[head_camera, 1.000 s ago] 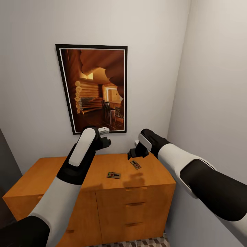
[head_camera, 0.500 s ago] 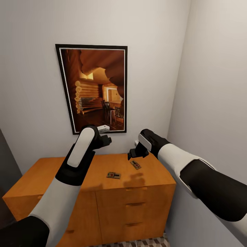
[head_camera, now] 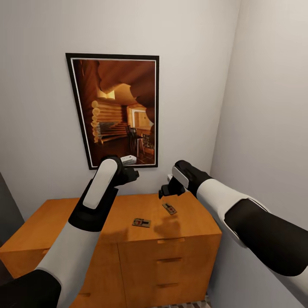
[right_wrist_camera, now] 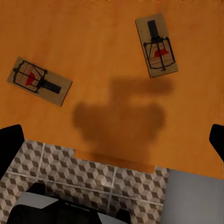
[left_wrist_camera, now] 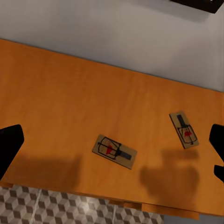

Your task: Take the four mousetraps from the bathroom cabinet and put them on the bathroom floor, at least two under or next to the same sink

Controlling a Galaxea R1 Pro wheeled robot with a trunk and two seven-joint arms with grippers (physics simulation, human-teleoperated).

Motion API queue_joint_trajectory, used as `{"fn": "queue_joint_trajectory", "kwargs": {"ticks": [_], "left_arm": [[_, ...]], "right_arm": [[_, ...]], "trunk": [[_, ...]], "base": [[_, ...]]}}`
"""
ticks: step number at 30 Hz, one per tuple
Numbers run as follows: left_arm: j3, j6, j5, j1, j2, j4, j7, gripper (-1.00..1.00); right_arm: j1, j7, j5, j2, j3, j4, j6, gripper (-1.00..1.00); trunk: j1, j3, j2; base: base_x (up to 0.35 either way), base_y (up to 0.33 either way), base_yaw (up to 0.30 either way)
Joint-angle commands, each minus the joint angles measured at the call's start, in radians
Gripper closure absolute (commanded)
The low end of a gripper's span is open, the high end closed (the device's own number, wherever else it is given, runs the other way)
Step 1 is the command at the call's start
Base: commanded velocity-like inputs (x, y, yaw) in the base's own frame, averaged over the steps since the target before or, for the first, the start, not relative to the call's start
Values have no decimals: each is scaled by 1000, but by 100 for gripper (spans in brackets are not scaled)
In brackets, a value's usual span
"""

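Two mousetraps [head_camera: 141, 222] [head_camera: 169, 208] lie flat on the cabinet [head_camera: 55, 222] top, apart | left gripper [head_camera: 128, 167] and right gripper [head_camera: 167, 188] hover above — fingers spread, empty | judged light, stiff, thin — pinch board's long edges, avoid wire.

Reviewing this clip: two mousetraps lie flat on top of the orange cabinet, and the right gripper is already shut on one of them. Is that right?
Not quite. The two mousetraps do lie flat on the cabinet top, but the right gripper holds neither. The right wrist view shows both traps lying free on the wood, with the gripper's fingers spread wide apart above them, open and empty.
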Motion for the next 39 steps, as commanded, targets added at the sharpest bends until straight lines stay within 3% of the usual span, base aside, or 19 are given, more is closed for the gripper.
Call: {"fn": "queue_joint_trajectory", "kwargs": {"ticks": [1, 22, 31, 39], "left_arm": [[0, 10, 9, -1, 0, 0, 10, -100], [2, 3, 9, 1, -2, 2, 10, -100], [2, -76, 6, 13, -1, -1, 20, -100], [3, -98, 6, 60, -1, -12, 24, -100]], "right_arm": [[-1, -7, -10, 0, 5, 0, 2, -100], [-20, -6, -10, 0, 5, 0, 2, -100], [-22, -7, -9, 0, 5, 4, 2, -100], [-22, -7, -8, 0, 5, 5, 2, -100]], "trunk": [[0, -1, -1], [0, -1, -1], [0, -1, -1], [0, -1, -1]], "base": [[27, 0, 0], [57, 0, 0], [39, 0, 0], [7, 0, 0]]}}
